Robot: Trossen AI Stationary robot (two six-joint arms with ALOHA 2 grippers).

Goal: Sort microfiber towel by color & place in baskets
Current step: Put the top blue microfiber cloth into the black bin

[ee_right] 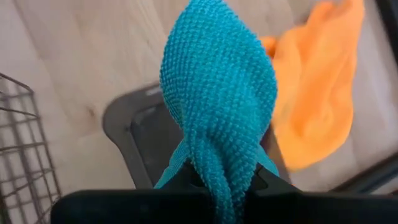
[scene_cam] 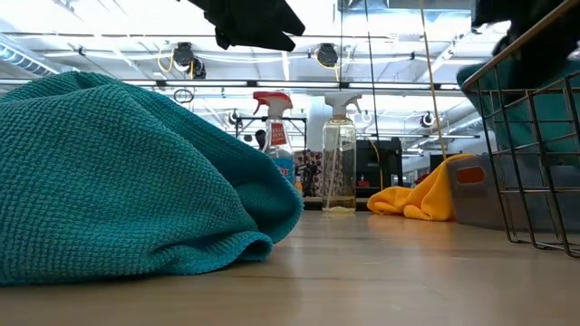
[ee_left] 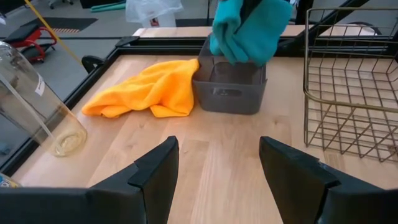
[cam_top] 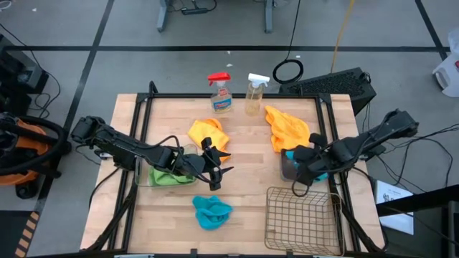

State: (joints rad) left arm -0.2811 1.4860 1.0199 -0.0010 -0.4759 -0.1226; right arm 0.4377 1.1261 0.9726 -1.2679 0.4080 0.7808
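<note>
My right gripper (ee_right: 219, 186) is shut on a turquoise towel (ee_right: 217, 93) above the dark grey bin (ee_right: 140, 134), which stands at the table's right (cam_top: 289, 169). A second turquoise towel (cam_top: 211, 211) lies bunched near the front edge. A green towel lies in the clear tub (cam_top: 143, 172) on the left. One orange towel (cam_top: 208, 135) lies at mid table. Another orange towel (cam_top: 287, 127) lies beside the bin. My left gripper (ee_left: 217, 152) is open over mid table, between the tub and the bin, and touches nothing. The wire basket (cam_top: 301, 218) is front right. My right gripper pinches a bunched fold of the turquoise towel (ee_right: 221, 168) between its two fingers, coming from above. The towel is lifted clear of the table and hangs slack in a twisted bundle. Its lower end (ee_left: 239, 56) hangs at the grey bin's opening.
Two spray bottles stand at the far edge, one with a red head (cam_top: 221, 93) and one clear (cam_top: 254, 94). Black frame rails (cam_top: 140, 136) run along the table's sides. Bare wood shows between my left gripper and the bin.
</note>
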